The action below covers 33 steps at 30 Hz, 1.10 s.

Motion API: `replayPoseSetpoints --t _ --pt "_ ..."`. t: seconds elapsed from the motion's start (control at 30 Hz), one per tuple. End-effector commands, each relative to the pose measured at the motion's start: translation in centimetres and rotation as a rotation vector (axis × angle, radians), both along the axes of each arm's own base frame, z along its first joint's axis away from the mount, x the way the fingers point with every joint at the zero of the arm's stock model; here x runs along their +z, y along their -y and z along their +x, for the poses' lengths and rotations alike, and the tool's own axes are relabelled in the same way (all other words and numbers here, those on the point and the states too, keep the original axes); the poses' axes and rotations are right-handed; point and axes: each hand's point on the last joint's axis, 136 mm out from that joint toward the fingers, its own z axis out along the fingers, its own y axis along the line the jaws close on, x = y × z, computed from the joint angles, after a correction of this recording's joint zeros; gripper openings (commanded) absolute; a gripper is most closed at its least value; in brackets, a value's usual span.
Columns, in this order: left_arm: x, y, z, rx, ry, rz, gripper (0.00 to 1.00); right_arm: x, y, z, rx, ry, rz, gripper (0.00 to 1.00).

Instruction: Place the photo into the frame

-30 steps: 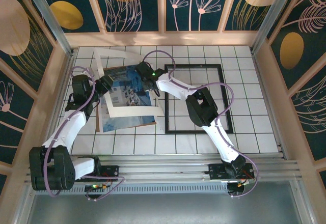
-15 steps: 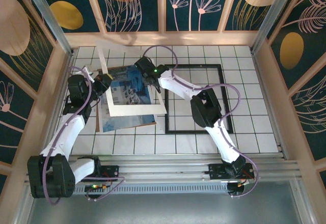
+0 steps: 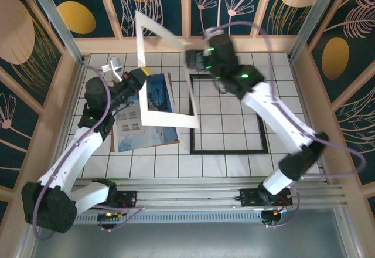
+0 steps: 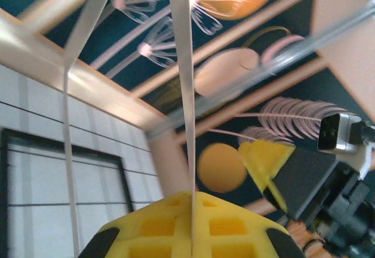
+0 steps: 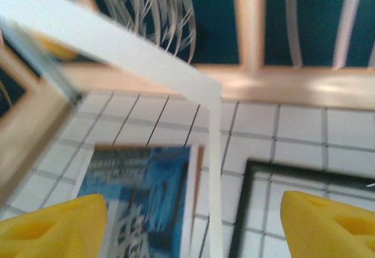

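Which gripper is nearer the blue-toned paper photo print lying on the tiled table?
Left. The left gripper hangs by the photo's far-left corner; the right gripper is farther off, raised beyond its far-right corner.

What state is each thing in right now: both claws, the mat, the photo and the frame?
left claw: shut on the white mat's edge.
right claw: open, holding nothing, above the table.
white mat: lifted and tilted, one corner high in the air.
photo: lying flat on the table, not in the frame.
frame: flat on the table, empty.
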Motion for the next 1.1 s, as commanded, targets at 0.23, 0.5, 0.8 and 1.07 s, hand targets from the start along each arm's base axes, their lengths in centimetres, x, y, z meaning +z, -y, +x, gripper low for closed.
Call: replayPoseSetpoints --t 0.23,0.5,0.8,1.07 --pt "1.2 12.6 0.2 -0.294 -0.120 -0.314 0.00 4.0 18.8 2.7 -0.366 0.056 -0.019 0.78" --pt "-12.5 17.7 3.9 -0.289 -0.372 -0.249 0.00 0.3 18.6 4.0 -0.356 -0.020 -0.054 0.77" --pt "-23.8 18.3 3.3 -0.169 -0.537 -0.111 0.00 -6.5 16.6 4.7 -0.300 -0.160 -0.094 0.75" --pt "-26.7 16.1 2.4 -0.054 -0.581 -0.078 0.00 -11.5 15.8 4.2 -0.278 -0.247 -0.105 0.75"
